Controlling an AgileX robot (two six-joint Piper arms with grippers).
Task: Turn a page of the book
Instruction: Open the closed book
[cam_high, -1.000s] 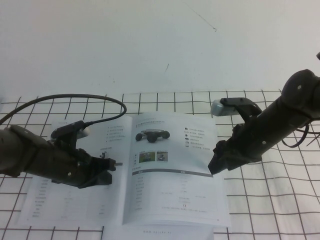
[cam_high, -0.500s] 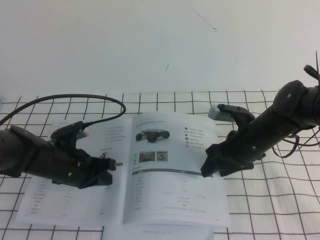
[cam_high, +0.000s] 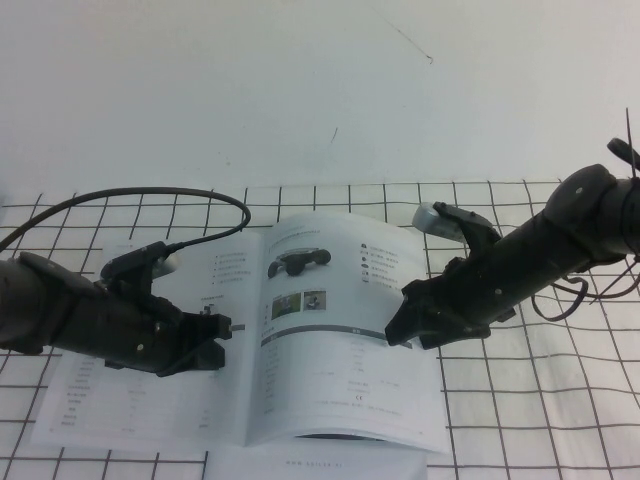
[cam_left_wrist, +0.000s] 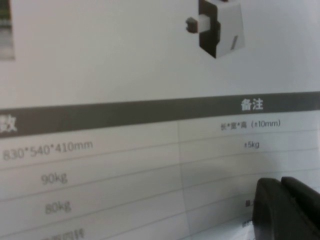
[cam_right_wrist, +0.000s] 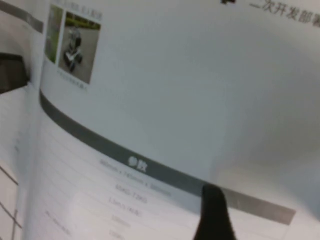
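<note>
Booklet pages fill the middle of the high view: the book (cam_high: 240, 350) lies open on the table (cam_high: 560, 420), which is covered with a white cloth ruled in black squares. A plain white sheet (cam_high: 320, 465) shows at the near edge, partly under the book.

The right tool (cam_high: 400, 328) sits at the outer edge of the right-hand page (cam_high: 340, 340), and that page bows upward beneath it, with a dark shadow under its near edge where the leaf stands off the sheets below. Just ahead of this tool the page shows a black four-wheeled chassis (cam_high: 297, 262), two small green photos (cam_high: 301, 303) and a grey header bar (cam_high: 320, 336). Its jaws stand wide apart. In the right wrist view only one dark fingertip (cam_right_wrist: 214, 215) is seen, resting against the glossy paper near the grey bar; whether the leaf is actually pinched cannot be told.

The left tool (cam_high: 215, 340) lies low over the left-hand leaf, close to the book's spine, with a black cable (cam_high: 200, 193) arching away behind its arm. In the left wrist view its dark fingers (cam_left_wrist: 285, 210) appear together at the corner, over a printed spec table (cam_left_wrist: 125, 170), with no gap seen between them and nothing held.
</note>
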